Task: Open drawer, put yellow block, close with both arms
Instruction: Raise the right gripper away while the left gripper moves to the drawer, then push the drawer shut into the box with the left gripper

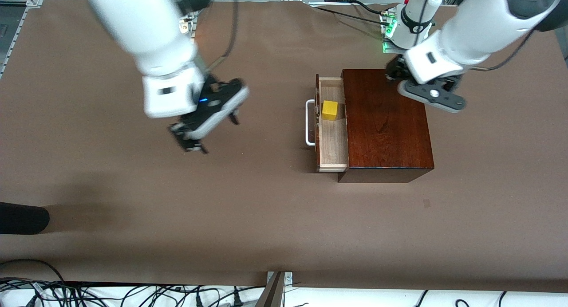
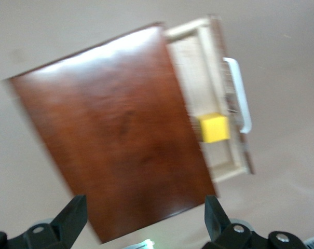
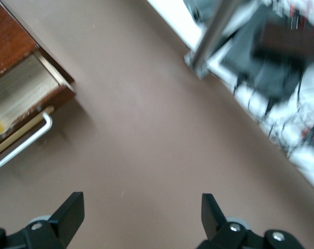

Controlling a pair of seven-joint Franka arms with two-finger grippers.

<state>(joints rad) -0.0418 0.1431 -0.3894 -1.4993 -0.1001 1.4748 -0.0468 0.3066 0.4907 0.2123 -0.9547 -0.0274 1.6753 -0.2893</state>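
The drawer [image 1: 333,134] stands pulled out of the glossy mahogany box [image 1: 386,120], its white bar handle [image 1: 309,123] toward the right arm's end. The yellow block [image 1: 330,110] lies in the pale tray. My left gripper [image 1: 394,74] is open and empty over the box's edge nearest the robots' bases; its wrist view shows the gripper [image 2: 146,218], the box [image 2: 110,124], the drawer [image 2: 211,98] and the block [image 2: 215,128]. My right gripper [image 1: 212,131] is open and empty over bare table, apart from the handle. Its wrist view shows the gripper [image 3: 141,215], the drawer [image 3: 22,93] and handle [image 3: 22,142].
The brown table [image 1: 133,209] is wide on all sides of the box. A black object [image 1: 22,218] lies near the front edge at the right arm's end. Cables [image 1: 111,293] and a metal post [image 1: 273,291] run along the front edge.
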